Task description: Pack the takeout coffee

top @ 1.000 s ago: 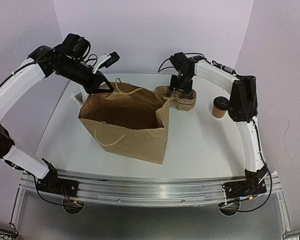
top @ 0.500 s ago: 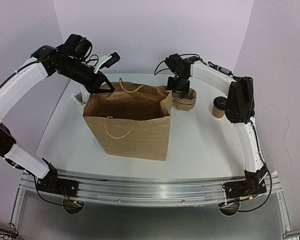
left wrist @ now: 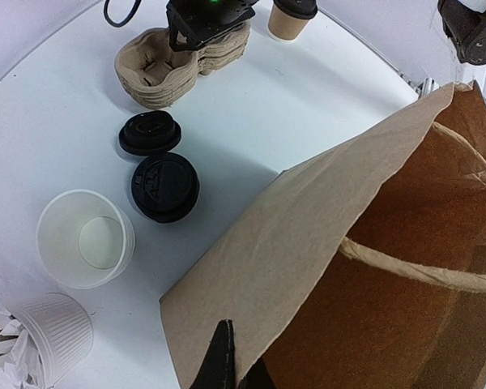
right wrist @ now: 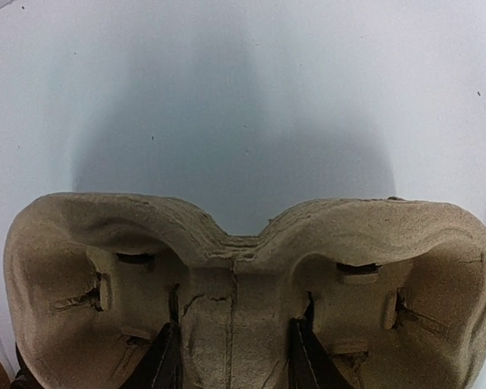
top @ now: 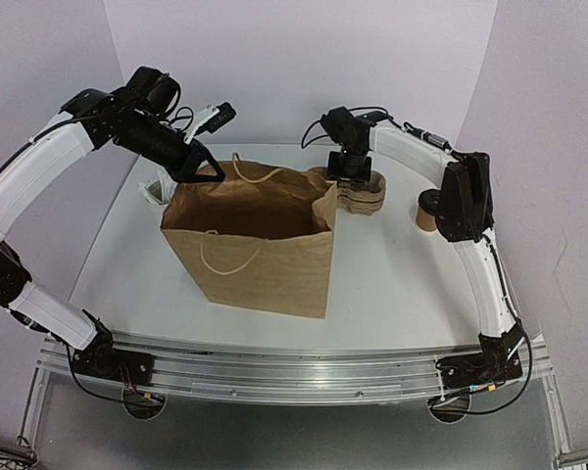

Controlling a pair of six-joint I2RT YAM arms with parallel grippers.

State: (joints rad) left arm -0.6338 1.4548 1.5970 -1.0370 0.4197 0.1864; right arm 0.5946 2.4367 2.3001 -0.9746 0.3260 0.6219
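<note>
Brown paper under a round black lid, the takeout coffee (left wrist: 290, 16) stands upright on the white table (top: 392, 274) near the far right edge. In the top view it (top: 426, 213) is partly hidden behind the right arm's elbow. It is touched by neither claw. The right gripper (top: 353, 178) is off to the cup's left, near it but apart, lowered onto the pulp carrier stack (top: 361, 196) that lies between the cup and the bag. In the right wrist view the two fingers (right wrist: 166, 361) reach down into the top tray's two wells, closed to a middling width against the centre post between them. The brown paper bag (top: 255, 259) stands open at mid-table. The left gripper (top: 204, 174) is at its far left rim, well apart from the coffee, its narrow tips (left wrist: 220, 356) pinched on the paper edge. Beyond the bag's wall lie two loose black lids (left wrist: 165, 186), an empty clear cup (left wrist: 85, 237) and a ribbed white cup (left wrist: 49, 328).
</note>
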